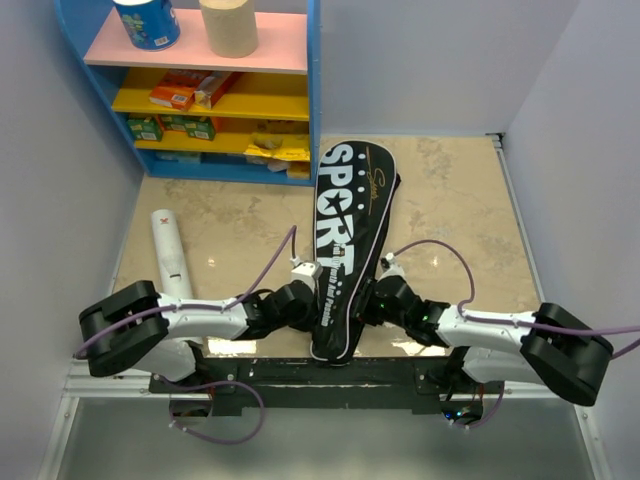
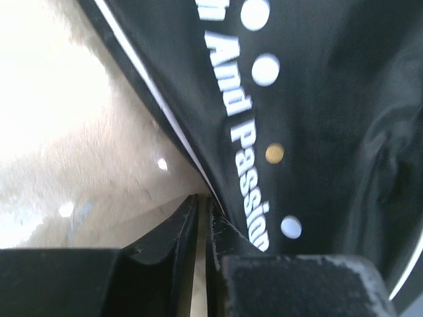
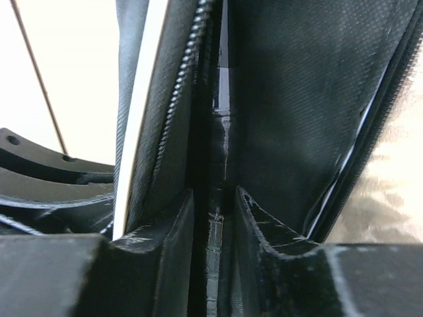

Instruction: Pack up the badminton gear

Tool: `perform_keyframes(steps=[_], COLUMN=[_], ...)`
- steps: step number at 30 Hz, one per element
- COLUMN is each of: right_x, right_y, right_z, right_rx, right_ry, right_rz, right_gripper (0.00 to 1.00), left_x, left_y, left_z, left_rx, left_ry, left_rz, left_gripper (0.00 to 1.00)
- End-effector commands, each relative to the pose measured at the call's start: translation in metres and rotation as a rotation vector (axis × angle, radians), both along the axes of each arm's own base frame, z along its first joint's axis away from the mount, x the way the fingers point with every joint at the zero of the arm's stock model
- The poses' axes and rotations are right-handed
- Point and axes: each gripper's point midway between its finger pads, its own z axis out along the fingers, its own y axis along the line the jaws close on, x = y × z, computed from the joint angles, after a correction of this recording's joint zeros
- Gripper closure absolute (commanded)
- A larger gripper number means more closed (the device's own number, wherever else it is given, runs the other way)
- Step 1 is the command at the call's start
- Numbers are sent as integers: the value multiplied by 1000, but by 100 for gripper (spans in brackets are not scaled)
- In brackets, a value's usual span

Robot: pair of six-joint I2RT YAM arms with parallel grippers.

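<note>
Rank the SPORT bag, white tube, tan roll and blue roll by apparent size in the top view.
1. SPORT bag.
2. white tube, partly hidden by the left arm.
3. tan roll and blue roll: alike, both cropped, unranked.

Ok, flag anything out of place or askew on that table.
The black SPORT bag lies slanted, with the left end effector and right end effector opening at its narrow end. The white tube lies outside it, at the left. Nothing looks spilled or damaged.
</note>
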Motion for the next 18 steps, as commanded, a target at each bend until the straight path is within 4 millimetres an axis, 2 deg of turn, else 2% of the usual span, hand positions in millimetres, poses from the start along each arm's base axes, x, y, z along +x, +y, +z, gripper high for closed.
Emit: perform_keyframes(steps=[1,5,11,12,16,17,18], right_x=[12,12,9,9,15,17,23], right_y=[-13,-37,-63,-66,-81,-82,-86], right_z=[24,29,33,35,48,52,60], right_rx=[-70,-161,-282,-295,-341,-346,-367], right_ry=[-58,-62,-48,-52,-68,-77,-98], right_rz=[-70,-116,-155,-162,-230,-241,-270], right_gripper=[66,59,58,58,57,57,57], left_x=[-43,-40,-38,-40,-23,-19,-17], left_y=[42,53,79,75,66,56,49], left_z=[-29,-13,1,14,59,75,81], left_rx=[141,122,157,129,92,61,62], left_ry=[144,116,99,73,-40,-60,-72], left_rz=[-25,33,124,117,144,138,124], left_gripper=[82,79,77,77,76,76,76])
